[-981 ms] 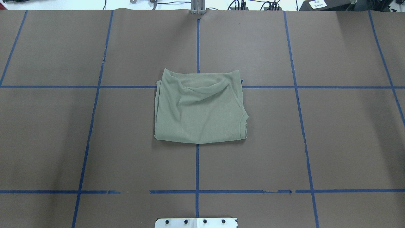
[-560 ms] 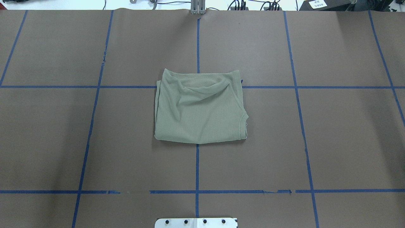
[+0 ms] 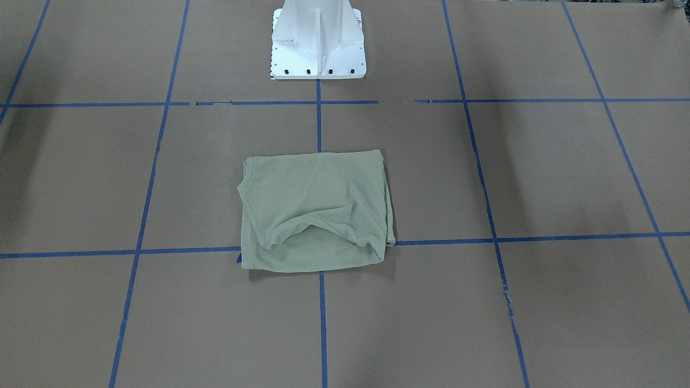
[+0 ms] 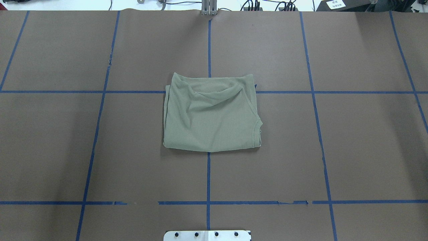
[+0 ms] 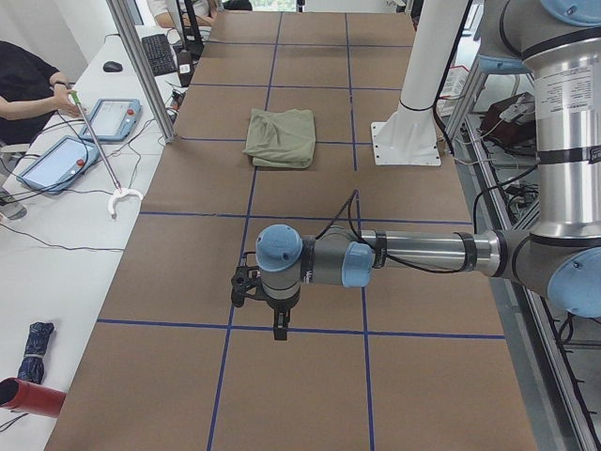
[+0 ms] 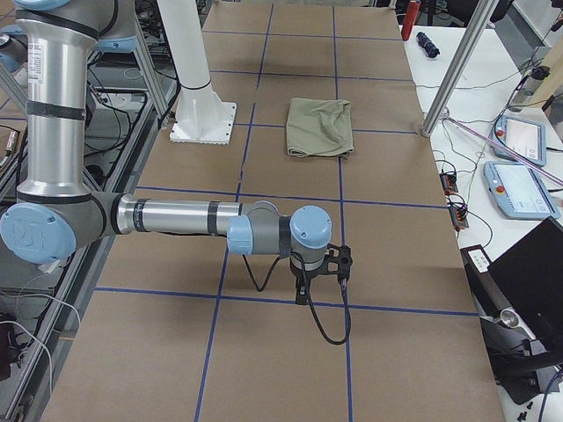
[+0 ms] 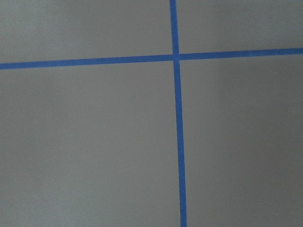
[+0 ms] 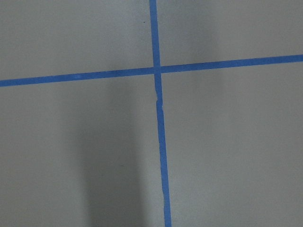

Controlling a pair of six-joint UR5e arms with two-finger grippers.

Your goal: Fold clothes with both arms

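Observation:
The clothes are one sage-green knit shirt, folded into a rough rectangle at the middle of the brown table, with a drooping crease along its far edge. The shirt also shows in the front-facing view and both side views. Nothing touches it. The left gripper hangs over bare table far from the shirt, pointing down. The right gripper hangs likewise at the opposite end. I cannot tell whether either is open or shut. Both wrist views show only brown table and crossed blue tape.
Blue tape divides the brown table cover into a grid. The white pedestal base stands at the robot's side. In the left side view a person's arm holds a hooked stick beside two tablets on a white bench.

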